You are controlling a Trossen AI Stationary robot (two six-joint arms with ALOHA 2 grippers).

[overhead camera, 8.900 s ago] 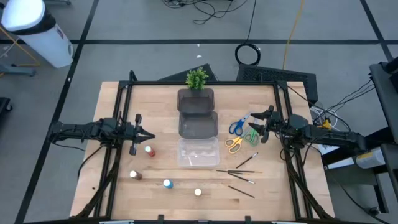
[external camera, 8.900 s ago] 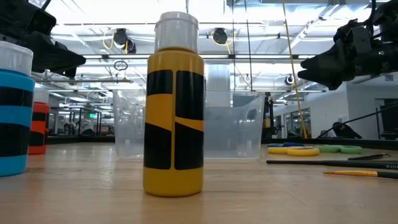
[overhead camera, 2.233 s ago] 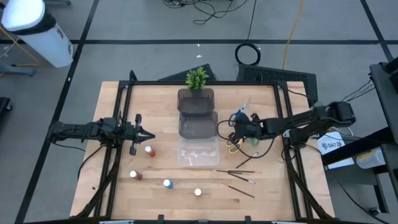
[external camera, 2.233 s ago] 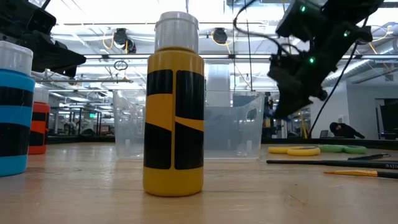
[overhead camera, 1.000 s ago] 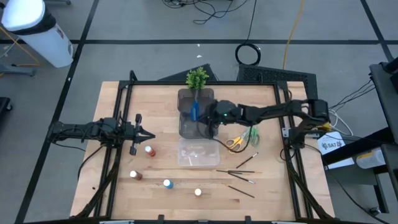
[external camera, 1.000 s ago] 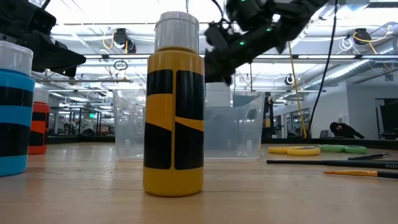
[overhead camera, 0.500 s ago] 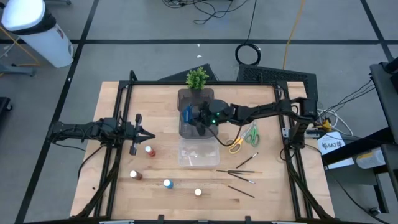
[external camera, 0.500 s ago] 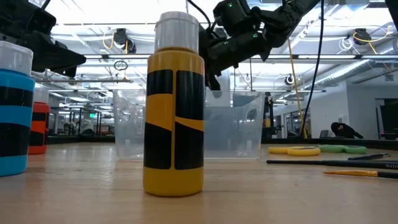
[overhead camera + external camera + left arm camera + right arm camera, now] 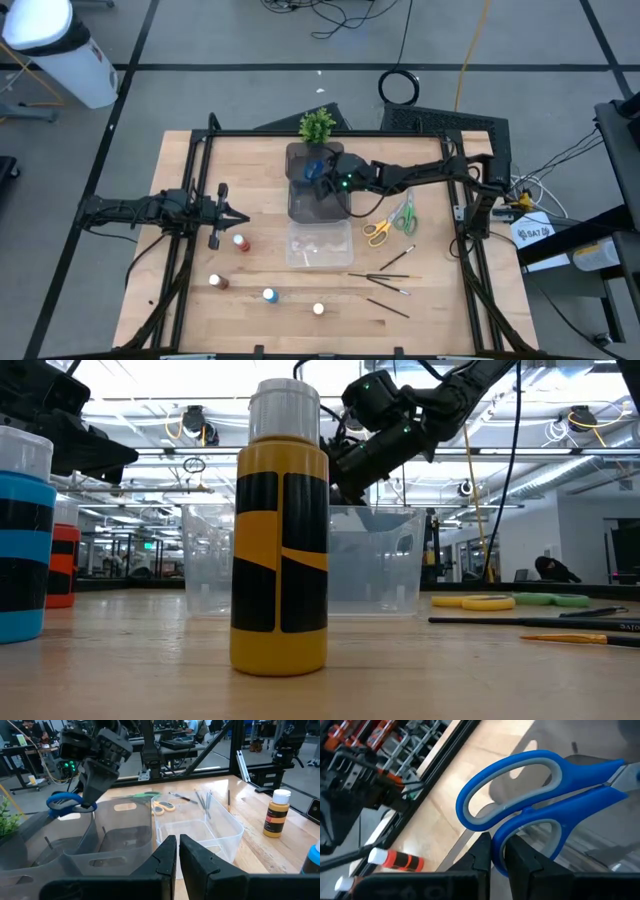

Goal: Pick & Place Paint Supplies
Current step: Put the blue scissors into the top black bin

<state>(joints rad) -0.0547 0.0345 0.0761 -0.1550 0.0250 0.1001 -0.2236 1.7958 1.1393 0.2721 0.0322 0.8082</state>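
My right gripper point(image 9: 325, 176) reaches in from the table's right and is shut on the blue-handled scissors point(image 9: 315, 167), held in the air over the far dark bin point(image 9: 300, 152). The left wrist view shows the same scissors point(image 9: 65, 802) above the dark bins. Yellow scissors point(image 9: 376, 231) and green scissors point(image 9: 404, 214) lie flat on the table at the right. Several thin brushes point(image 9: 380, 275) lie nearer the front. Small paint bottles stand upright at the front left: red point(image 9: 240, 242), brown point(image 9: 218, 282), blue point(image 9: 268, 295), yellow point(image 9: 318, 309). My left gripper point(image 9: 238, 217) waits shut at the left. My right gripper pinches the blue scissors' handle point(image 9: 512, 827) between its two fingers, at the outer rim of one finger loop. The fingers come slanting down from the table's right. The scissors are lifted clear, one loop point(image 9: 64, 801) sticking out sideways past the fingers, over the dark bin.
A second dark bin point(image 9: 318, 203) and a clear bin point(image 9: 318, 245) stand in a row toward the near edge. A green potted plant point(image 9: 317, 125) stands behind the far bin. Another bottle point(image 9: 238, 240) stands by the left gripper. A black frame point(image 9: 300, 133) borders the table.
My right gripper has rolled its wrist above the dark bins and moved well to the left. The blue scissors have turned with it and stay clear of the bins.
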